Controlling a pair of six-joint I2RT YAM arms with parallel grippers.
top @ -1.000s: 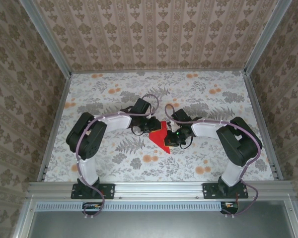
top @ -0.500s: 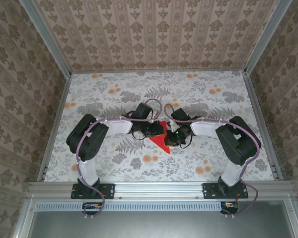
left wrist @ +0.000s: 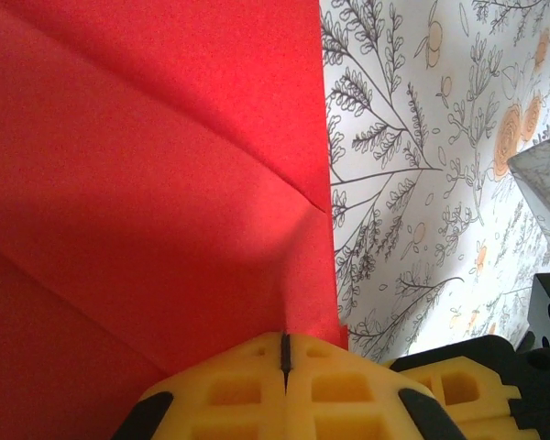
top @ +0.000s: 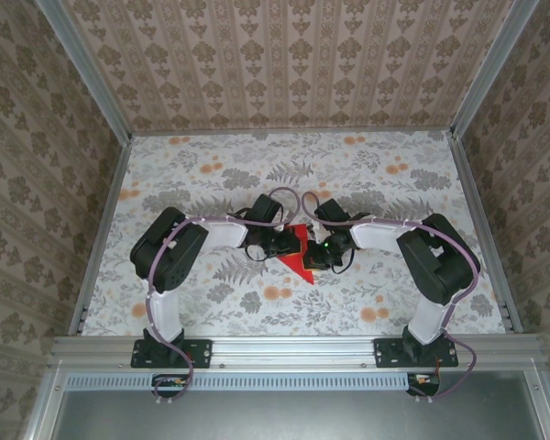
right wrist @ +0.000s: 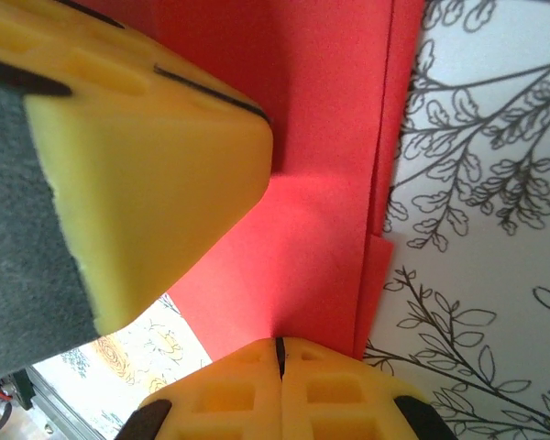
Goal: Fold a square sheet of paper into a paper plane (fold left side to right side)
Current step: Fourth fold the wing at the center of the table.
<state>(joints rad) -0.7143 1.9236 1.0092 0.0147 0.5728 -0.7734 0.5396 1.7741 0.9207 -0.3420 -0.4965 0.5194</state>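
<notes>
Left gripper (left wrist: 285,350): clenched, red paper (left wrist: 147,183) pinched at its edge.
Right gripper (right wrist: 278,356): clamped on the same paper's folded edge.
Sheet: spread, creased, over floral tablecloth (left wrist: 422,137).

No legible text, labels, brands, numbers or signs anywhere.

The tabletop (top: 211,183) wears a white cloth printed with grey ferns and small orange flowers, spreading all round the fingers (left wrist: 238,390). Beyond them and to either side stand walls (top: 293,64) papered in beige damask stripes, framed by aluminium posts (top: 84,69); the light is even and soft.
</notes>
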